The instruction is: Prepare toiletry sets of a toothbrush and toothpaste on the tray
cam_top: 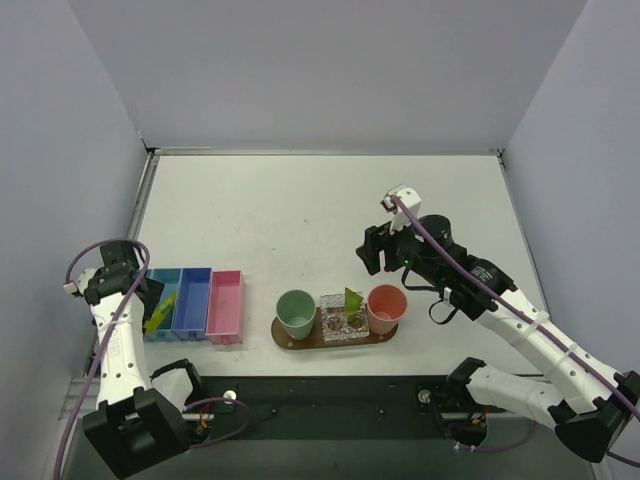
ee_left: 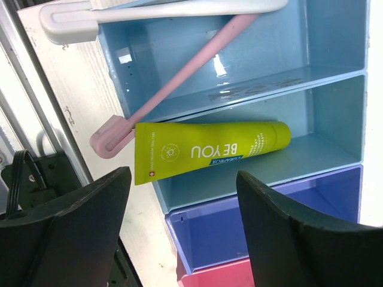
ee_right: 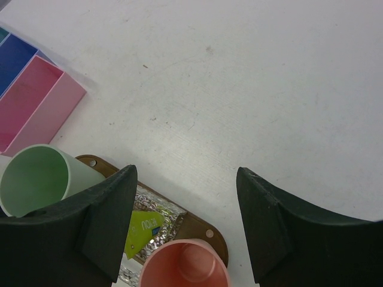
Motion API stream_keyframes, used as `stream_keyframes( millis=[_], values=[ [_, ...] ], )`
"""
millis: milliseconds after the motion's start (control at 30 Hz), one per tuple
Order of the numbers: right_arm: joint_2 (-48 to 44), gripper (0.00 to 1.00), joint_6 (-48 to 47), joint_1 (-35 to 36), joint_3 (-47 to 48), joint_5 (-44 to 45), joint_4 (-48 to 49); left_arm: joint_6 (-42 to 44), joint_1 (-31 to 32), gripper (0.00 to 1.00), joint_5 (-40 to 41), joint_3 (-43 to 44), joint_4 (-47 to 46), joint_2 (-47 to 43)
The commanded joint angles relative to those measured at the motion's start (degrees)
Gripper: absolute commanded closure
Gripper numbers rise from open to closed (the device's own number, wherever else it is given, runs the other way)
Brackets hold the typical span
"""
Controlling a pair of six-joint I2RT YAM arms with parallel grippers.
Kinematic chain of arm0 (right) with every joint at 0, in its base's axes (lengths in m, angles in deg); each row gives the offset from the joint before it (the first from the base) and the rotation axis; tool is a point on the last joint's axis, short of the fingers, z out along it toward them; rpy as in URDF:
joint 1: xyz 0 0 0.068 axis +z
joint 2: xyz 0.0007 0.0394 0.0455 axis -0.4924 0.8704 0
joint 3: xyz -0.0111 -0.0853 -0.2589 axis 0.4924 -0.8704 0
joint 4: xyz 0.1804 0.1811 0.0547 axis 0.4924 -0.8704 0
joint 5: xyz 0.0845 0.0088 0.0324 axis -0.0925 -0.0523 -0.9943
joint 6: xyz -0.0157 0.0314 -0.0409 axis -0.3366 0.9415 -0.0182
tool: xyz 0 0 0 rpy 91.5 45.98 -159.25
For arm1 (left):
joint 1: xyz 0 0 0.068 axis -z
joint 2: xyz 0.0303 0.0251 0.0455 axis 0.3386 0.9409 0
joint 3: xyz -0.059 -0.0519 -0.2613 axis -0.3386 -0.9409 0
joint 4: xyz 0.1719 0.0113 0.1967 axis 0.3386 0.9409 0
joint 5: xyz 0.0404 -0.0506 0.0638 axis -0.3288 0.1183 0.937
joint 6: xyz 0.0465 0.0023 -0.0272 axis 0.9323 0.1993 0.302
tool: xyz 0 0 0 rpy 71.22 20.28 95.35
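Overhead view: the likely trouble is the long carry, since a tube pinched off-centre could swing and slip on the way. The left gripper (cam_top: 148,290) hangs over the light blue bin (cam_top: 172,285), where the yellow-green toothpaste tube (cam_top: 160,313) lies. The brown oval tray (cam_top: 288,342) sits well apart to the right. It carries a green cup (cam_top: 296,312), a silvery holder (cam_top: 340,320) and a salmon cup (cam_top: 387,306). The right gripper (cam_top: 386,256) hovers just behind the salmon cup. Left wrist view: the jaws might catch the bin wall or trap both items, because the pink toothbrush (ee_left: 179,78) has its head beside the tube's crimped end. The left gripper (ee_left: 182,176) is spread wide and empty. The toothpaste tube (ee_left: 215,149) lies crosswise just beyond the fingertips, spanning the gap. The toothbrush rests diagonally in the neighbouring compartment (ee_left: 311,36), farther from the fingers. Right wrist view: a careless descent could tip a cup. The right gripper (ee_right: 185,173) is wide and empty, the tray (ee_right: 204,232) below it, between the fingers.
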Motion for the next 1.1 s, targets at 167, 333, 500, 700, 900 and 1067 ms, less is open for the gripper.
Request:
stream_keyframes(
  millis=[167, 333, 500, 700, 900, 1067],
  values=[
    [-0.9, 0.38, 0.2, -0.4, 1.1, -0.1, 2.9, -3.2, -0.4, 0.17, 2.8, -1.7, 1.0, -3.1],
    [-1.5, 0.38, -0.3, -0.5, 0.2, 0.7, 3.0, -3.2, -0.7, 0.16, 3.1, -2.6, 0.2, -2.7],
    [-1.8, 0.38, -0.3, -0.5, -0.2, 0.8, 2.8, -0.9, -2.3, 0.16, 0.3, -4.7, -4.1, -1.9],
    [-2.0, 0.38, -0.3, -0.7, -0.3, 1.3, 2.8, 0.9, -2.6, 0.16, 0.2, -6.4, -7.2, -3.6],
    [-1.9, 0.38, 0.2, -0.8, -0.2, 1.1, 2.8, 3.4, -2.6, 0.16, -2.2, -8.3, -10.8, -4.9],
    [-2.4, 0.38, 0.6, -0.8, -0.7, 1.2, 2.7, 4.8, -2.6, 0.16, -4.3, -9.1, -12.8, -7.3]
  ],
)
